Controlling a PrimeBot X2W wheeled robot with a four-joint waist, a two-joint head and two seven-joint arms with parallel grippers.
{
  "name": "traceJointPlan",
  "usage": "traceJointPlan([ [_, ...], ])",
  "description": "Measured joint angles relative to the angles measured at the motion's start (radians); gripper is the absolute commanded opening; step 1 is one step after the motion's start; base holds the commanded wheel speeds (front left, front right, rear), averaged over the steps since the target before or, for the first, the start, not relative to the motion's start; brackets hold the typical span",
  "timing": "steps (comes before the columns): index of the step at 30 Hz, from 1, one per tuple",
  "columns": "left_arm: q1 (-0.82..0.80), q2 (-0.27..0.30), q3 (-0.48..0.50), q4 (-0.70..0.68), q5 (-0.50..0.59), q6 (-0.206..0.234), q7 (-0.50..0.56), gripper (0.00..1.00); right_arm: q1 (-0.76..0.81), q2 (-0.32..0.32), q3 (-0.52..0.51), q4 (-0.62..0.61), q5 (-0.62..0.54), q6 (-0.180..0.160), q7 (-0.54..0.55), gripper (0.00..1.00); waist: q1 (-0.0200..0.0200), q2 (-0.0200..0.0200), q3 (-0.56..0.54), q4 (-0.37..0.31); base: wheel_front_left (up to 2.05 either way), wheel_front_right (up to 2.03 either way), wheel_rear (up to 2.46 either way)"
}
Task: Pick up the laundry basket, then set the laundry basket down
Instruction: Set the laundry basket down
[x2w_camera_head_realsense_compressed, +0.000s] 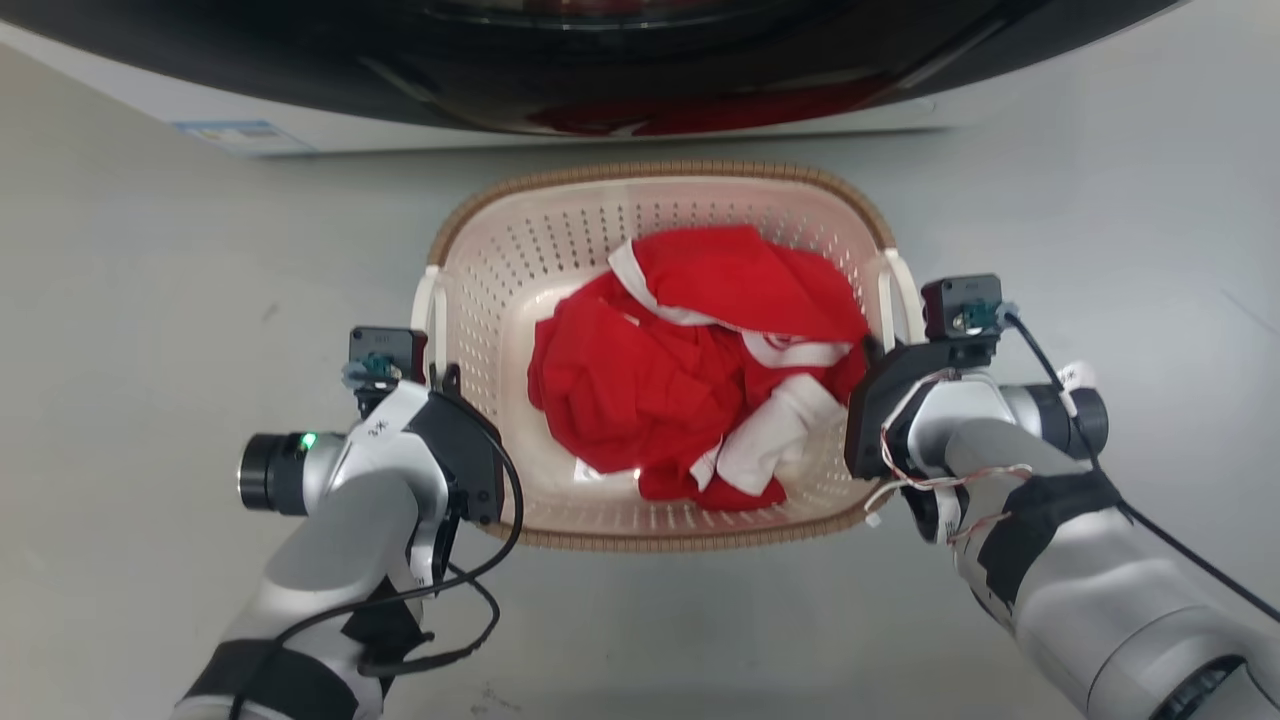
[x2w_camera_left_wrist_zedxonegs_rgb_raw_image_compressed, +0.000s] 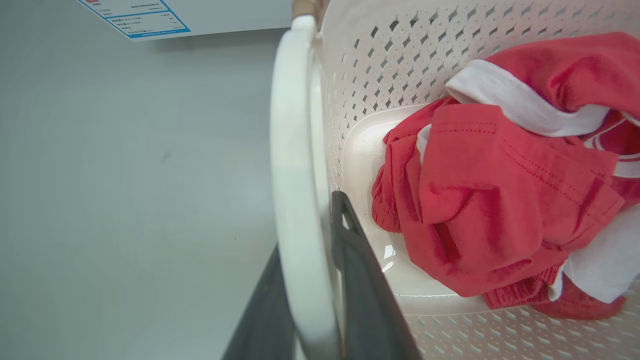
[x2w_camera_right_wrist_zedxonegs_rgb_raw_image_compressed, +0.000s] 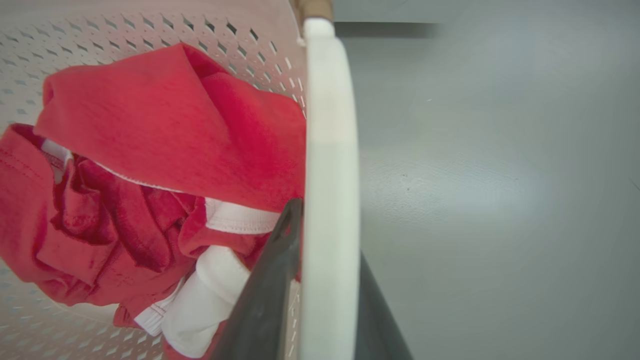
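The laundry basket (x2w_camera_head_realsense_compressed: 650, 172), cream and perforated with a brown woven rim, lies in the middle of the head view with red and white clothes (x2w_camera_head_realsense_compressed: 690, 370) heaped inside. My left gripper (x2w_camera_head_realsense_compressed: 440, 376) is at its left white handle (x2w_camera_left_wrist_zedxonegs_rgb_raw_image_compressed: 295, 165). In the left wrist view the left gripper (x2w_camera_left_wrist_zedxonegs_rgb_raw_image_compressed: 307, 225) has one dark finger on each side of that handle, shut on it. My right gripper (x2w_camera_head_realsense_compressed: 872, 350) is at the right handle (x2w_camera_right_wrist_zedxonegs_rgb_raw_image_compressed: 330, 150), and in the right wrist view the right gripper (x2w_camera_right_wrist_zedxonegs_rgb_raw_image_compressed: 330, 230) clamps it the same way. I cannot tell whether the basket touches the floor.
A washing machine (x2w_camera_head_realsense_compressed: 600, 60) with a dark round door and a white body bearing a blue label (x2w_camera_head_realsense_compressed: 235, 132) stands just beyond the basket. Grey floor (x2w_camera_head_realsense_compressed: 150, 300) spreads to the left, right and near side of the basket.
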Motion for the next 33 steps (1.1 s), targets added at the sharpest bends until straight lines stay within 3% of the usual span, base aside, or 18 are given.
traceJointPlan([
  [15,-0.097,0.001,0.019,0.010,0.011,0.004,-0.055,0.00,-0.107,-0.002,-0.005,0.015,-0.022,0.000,-0.048,0.00,-0.0001,0.0001,0.184,0.013,0.00,0.00,0.00],
  [30,-0.167,0.008,0.030,0.026,0.031,0.012,-0.127,0.00,-0.166,-0.002,-0.002,0.012,-0.027,0.000,-0.094,0.00,-0.0002,-0.0001,0.248,0.016,0.00,0.00,0.00],
  [33,-0.169,0.006,0.034,0.034,0.031,0.012,-0.130,0.00,-0.166,-0.002,0.000,0.013,-0.027,0.000,-0.098,0.45,-0.0002,-0.0001,0.248,0.015,0.00,0.00,0.00],
])
